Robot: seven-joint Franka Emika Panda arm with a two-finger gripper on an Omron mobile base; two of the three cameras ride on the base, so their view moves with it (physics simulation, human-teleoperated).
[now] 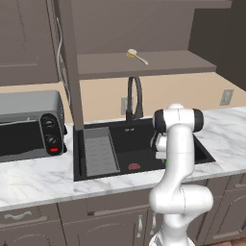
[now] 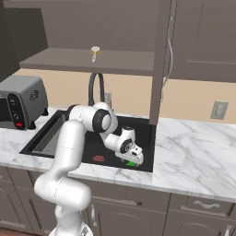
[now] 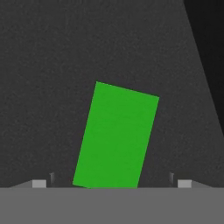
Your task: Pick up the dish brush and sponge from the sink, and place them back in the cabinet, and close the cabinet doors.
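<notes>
The sponge (image 3: pixel 116 136) is bright green and plain, lying on the dark charcoal, faintly grainy floor of the sink (image 1: pixel 144 139). The sink is black, with a grey ribbed tray (image 1: pixel 99 151) and a red drain (image 1: pixel 134 166). The faucet (image 1: pixel 134 98) is black. The tabletop (image 2: pixel 193 147) is white marble with grey veins. The brush (image 1: pixel 136 55) has a cream-yellow head and a pale handle, on the brown shelf of the cabinet (image 1: pixel 163 62). The cabinet doors (image 2: pixel 159 60) are dark brown. The toaster oven (image 1: pixel 29 125) is grey with black knobs and a red button. The wall (image 1: pixel 101 98) is tan.
</notes>
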